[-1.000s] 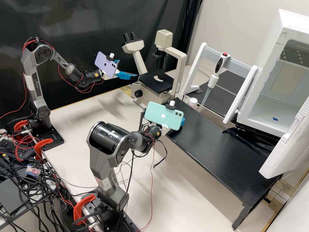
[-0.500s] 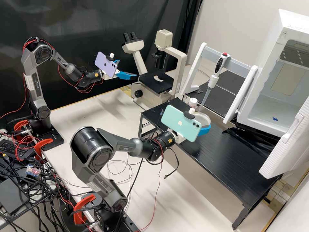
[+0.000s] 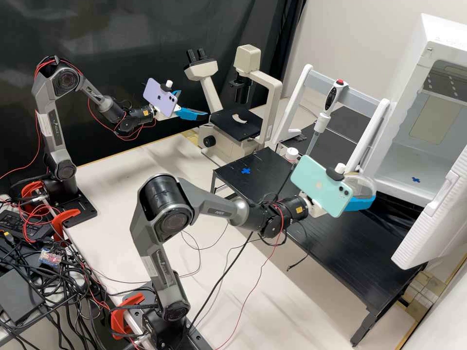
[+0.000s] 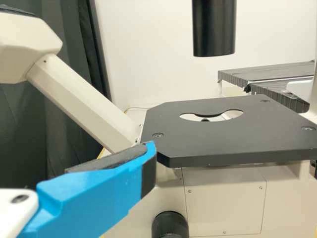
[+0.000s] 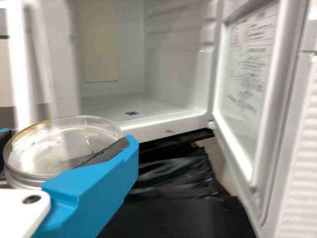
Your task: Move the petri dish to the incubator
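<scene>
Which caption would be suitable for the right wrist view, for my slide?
Petri dish held by blue fingers before the open incubator, a blue mark on its floor.

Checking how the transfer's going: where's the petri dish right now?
The petri dish is right of centre in the high view, held in the right gripper, just outside the open incubator.

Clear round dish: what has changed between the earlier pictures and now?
The clear round dish has moved rightward in the high view, held by the right blue-fingered tool, toward the open white boxy incubator. Nothing was visibly let go. The left blue-fingered tool and cream microscope stayed put.
</scene>
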`<action>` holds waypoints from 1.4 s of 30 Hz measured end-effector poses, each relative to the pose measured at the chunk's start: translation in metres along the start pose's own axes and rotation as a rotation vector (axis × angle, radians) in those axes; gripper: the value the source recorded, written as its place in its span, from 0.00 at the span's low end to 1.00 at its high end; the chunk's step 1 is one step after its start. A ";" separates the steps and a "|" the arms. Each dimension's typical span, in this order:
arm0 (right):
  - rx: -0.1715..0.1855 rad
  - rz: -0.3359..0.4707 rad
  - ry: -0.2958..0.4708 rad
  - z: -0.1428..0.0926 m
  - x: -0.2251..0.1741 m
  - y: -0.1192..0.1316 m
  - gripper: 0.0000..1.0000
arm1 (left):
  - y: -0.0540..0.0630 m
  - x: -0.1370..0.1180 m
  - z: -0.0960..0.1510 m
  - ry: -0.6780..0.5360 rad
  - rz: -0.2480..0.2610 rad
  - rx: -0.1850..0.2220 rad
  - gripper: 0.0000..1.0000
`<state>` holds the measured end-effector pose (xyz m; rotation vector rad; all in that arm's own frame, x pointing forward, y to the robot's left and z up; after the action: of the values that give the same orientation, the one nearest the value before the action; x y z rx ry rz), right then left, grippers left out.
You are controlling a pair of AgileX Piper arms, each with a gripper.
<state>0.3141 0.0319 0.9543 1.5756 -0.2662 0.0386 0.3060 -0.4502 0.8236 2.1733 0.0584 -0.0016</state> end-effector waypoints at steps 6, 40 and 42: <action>0.006 0.009 -0.045 0.000 0.038 0.009 0.00 | 0.000 0.000 0.000 0.000 0.000 0.000 1.00; -0.023 0.049 -0.169 -0.001 0.211 0.016 0.00 | 0.000 0.000 0.000 0.000 0.000 0.000 1.00; -0.019 0.041 -0.162 -0.001 0.220 0.009 0.00 | 0.000 0.000 0.000 0.000 0.000 0.000 1.00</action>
<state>0.5262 0.0012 1.0055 1.5566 -0.4245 -0.0601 0.3060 -0.4502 0.8236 2.1733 0.0584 -0.0016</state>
